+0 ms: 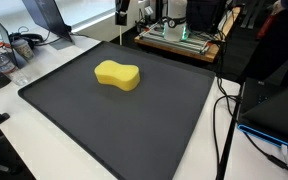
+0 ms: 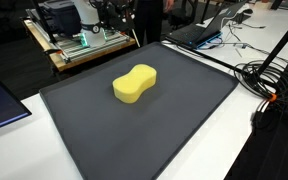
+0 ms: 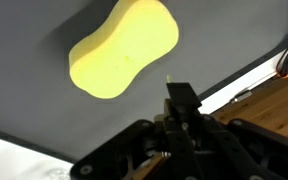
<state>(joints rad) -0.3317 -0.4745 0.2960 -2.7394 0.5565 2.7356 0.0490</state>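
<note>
Finding: my gripper (image 3: 181,98) is nearly shut, with its fingers closed on a thin pale stick. The stick hangs down below their tips. The yellow sponge (image 3: 124,45) lies flat near the middle of the black mat (image 3: 24,110). I hang over the mat's edge beside the wooden bench (image 3: 274,110). The sponge lies inward of me toward the mat's middle, apart from my fingers. Its long axis runs roughly parallel to that mat edge, so I judge it broadside to me.
</note>
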